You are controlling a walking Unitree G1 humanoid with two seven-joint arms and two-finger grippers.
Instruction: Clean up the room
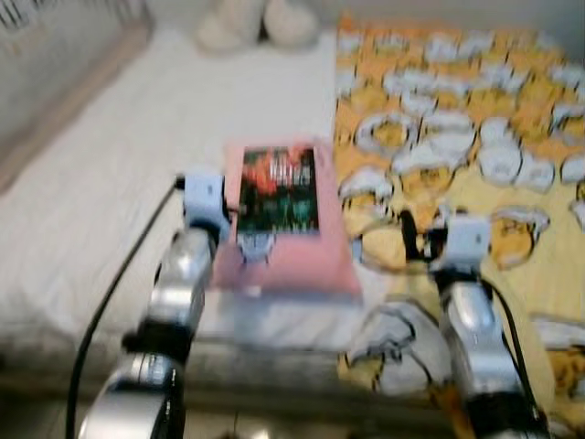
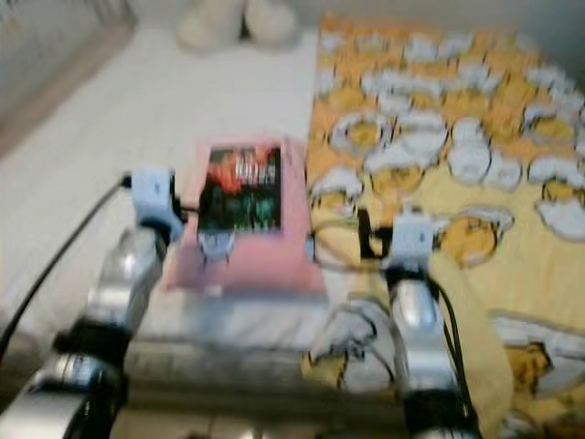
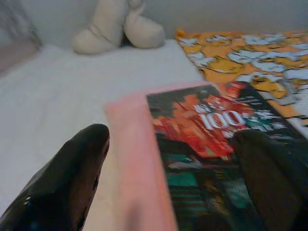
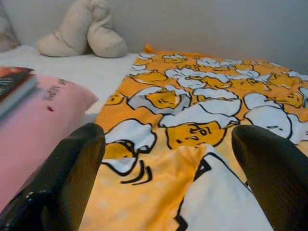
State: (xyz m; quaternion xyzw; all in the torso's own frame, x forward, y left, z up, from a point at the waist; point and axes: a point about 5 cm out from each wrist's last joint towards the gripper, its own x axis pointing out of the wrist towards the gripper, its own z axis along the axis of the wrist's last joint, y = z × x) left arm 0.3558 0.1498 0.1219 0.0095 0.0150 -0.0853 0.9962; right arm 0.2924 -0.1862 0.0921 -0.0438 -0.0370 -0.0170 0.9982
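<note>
While our left gripper (image 3: 168, 178) hangs wide open around the book's (image 1: 279, 190) left edge on the pink pillow (image 1: 285, 261), we think it means to grab. Our right gripper (image 4: 168, 178) waits open over the yellow blanket (image 1: 457, 137).

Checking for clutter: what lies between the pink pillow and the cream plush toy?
Bare white sheet between pink pillow and plush toy, in the left eye view.

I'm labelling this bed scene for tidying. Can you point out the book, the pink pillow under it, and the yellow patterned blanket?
book (image 1: 278, 190): left eye view, middle of its dark cover.
pink pillow (image 1: 302, 265): left eye view, bare near edge below the book.
yellow patterned blanket (image 4: 192, 125): right wrist view, a printed patch mid-blanket.
</note>
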